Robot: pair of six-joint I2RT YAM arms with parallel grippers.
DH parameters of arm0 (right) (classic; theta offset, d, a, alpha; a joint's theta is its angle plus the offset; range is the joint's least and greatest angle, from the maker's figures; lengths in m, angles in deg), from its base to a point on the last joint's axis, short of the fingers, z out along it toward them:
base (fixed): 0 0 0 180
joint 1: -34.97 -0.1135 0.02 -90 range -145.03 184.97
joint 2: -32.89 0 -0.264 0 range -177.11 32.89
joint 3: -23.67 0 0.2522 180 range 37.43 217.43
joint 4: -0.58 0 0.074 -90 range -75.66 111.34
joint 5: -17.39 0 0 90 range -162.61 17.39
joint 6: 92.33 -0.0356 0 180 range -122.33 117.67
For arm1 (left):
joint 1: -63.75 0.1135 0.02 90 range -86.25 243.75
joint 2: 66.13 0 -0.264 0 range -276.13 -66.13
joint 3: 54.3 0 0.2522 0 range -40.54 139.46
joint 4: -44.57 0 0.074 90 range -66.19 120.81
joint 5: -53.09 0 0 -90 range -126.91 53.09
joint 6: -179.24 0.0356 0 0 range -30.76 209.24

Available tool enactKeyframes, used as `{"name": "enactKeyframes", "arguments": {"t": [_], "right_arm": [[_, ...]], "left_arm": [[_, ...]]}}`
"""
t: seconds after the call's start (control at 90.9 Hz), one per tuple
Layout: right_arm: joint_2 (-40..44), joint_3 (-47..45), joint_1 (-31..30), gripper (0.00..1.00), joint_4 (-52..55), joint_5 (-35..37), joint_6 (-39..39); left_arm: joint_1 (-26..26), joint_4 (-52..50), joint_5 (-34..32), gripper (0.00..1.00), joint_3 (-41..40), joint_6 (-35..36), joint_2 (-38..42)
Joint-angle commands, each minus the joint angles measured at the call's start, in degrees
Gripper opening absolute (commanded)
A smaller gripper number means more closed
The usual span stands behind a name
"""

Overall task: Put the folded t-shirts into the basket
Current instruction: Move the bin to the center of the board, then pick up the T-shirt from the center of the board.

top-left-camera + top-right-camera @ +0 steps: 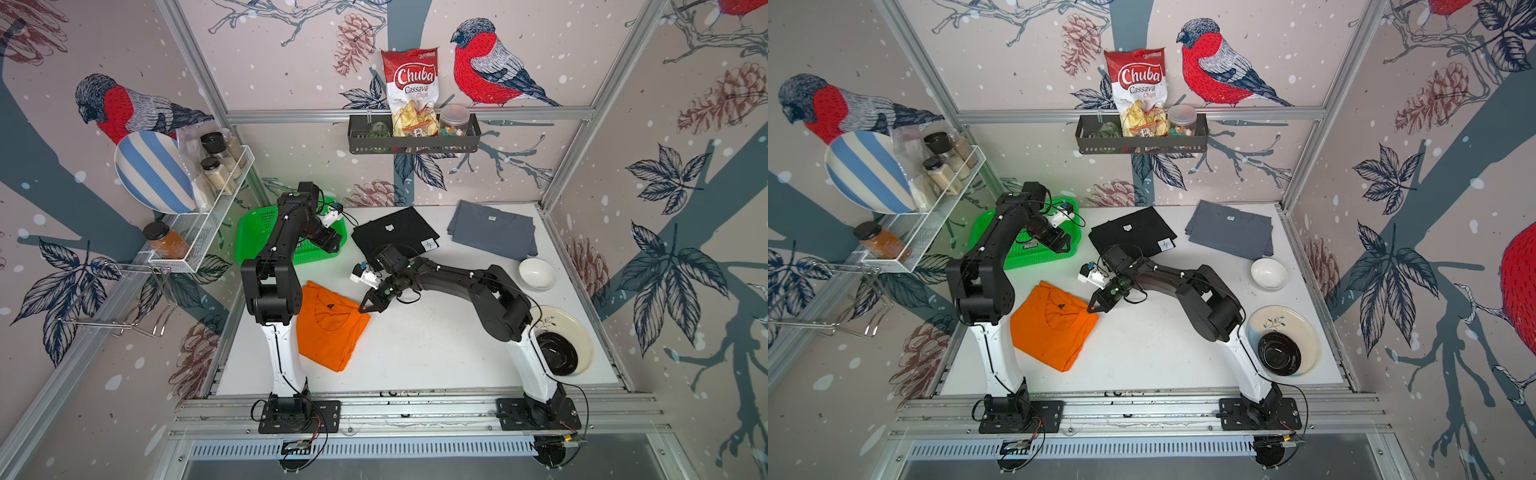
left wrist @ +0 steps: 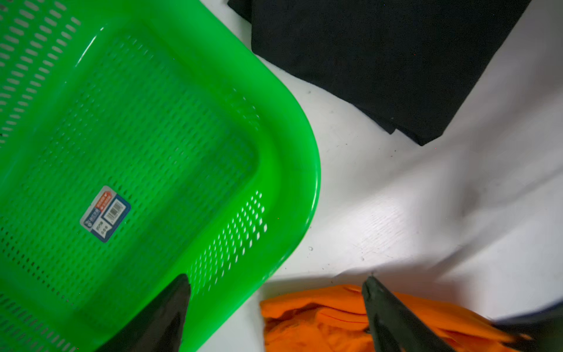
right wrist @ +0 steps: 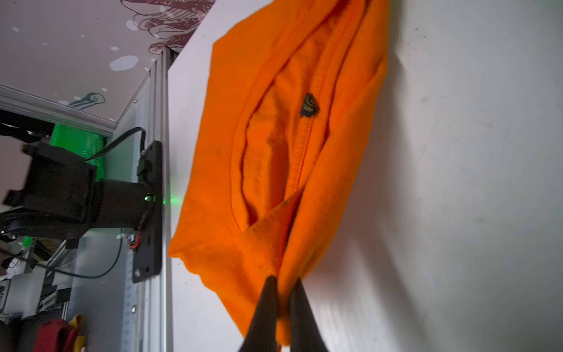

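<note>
- In both top views, left of centre, the left arm covers the middle of the green basket.
- Below it, that arm's white column hides one edge of the orange t-shirt.
- At lower right, the right arm overlaps the cream plate.
- In the left wrist view the frame crops the black t-shirt, and we cannot read the small print on the sticker.
</note>
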State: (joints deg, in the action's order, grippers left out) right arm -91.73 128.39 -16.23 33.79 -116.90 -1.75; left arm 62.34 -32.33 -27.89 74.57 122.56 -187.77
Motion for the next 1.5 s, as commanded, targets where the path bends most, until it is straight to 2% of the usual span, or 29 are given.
{"name": "enactKeyframes", "arguments": {"t": [0.0,0.132,0.231,0.374,0.462,0.583,0.704,0.803,0.935,1.089,1.199,1.365,1.42,1.486], "right_arm": [[5.97,-6.55,0.54,0.08,0.11,-0.68,-5.61],[14.34,-13.88,3.3,0.08,4.02,-0.35,-9.02],[17.41,-17.26,6.86,0.08,8.64,0.16,-11.99],[18.74,-19.32,14.21,0.02,19.33,3.27,-12.65],[20.7,-21.64,18.2,0.03,22.64,5.44,-13.1],[24.0,-23.34,22.56,0.04,28.14,12.44,-11.95],[26.16,-23.08,25.39,0.05,33.12,21.7,-8.83],[26.49,-21.44,25.78,0.06,35.72,27.59,-7.07],[26.02,-19.39,23.76,0.05,37.48,32.84,-3.7],[30.46,-19.17,15.83,0.04,35.63,41.47,3.24],[35.58,-20.83,10.07,0.03,31.25,46.32,9.19],[43.41,-24.46,8.93,0.0,24.84,46.8,14.8],[46.97,-27.41,8.73,0.0,21.39,45.96,18.33],[51.58,-31.2,7.91,0.0,16.91,45.66,22.49]], "left_arm": [[-1.14,2.12,0.52,0.81,0.15,2.47,-1.37],[-3.62,3.01,0.81,0.7,-2.36,4.1,-2.0],[-5.97,4.62,1.26,0.7,-6.24,4.38,-1.31],[-10.04,8.06,2.4,0.7,-14.1,3.89,1.17],[-12.9,9.04,3.76,0.7,-18.61,3.69,2.6],[-16.01,9.76,4.37,0.69,-23.18,2.65,4.5],[-17.43,7.27,8.68,0.69,-24.56,-1.37,6.64],[-17.53,8.32,11.55,0.71,-28.42,-3.53,10.91],[-17.54,7.51,9.55,0.76,-29.88,-2.23,18.23],[-17.52,3.85,12.85,0.86,-23.75,2.99,23.11],[-17.48,2.18,23.67,0.9,-20.16,13.99,22.44],[-17.29,-0.41,42.92,0.9,-16.21,34.48,15.21],[-17.69,-1.71,45.39,0.9,-12.64,36.9,10.94],[-18.62,-1.59,44.76,0.89,-9.47,37.62,7.24]]}}
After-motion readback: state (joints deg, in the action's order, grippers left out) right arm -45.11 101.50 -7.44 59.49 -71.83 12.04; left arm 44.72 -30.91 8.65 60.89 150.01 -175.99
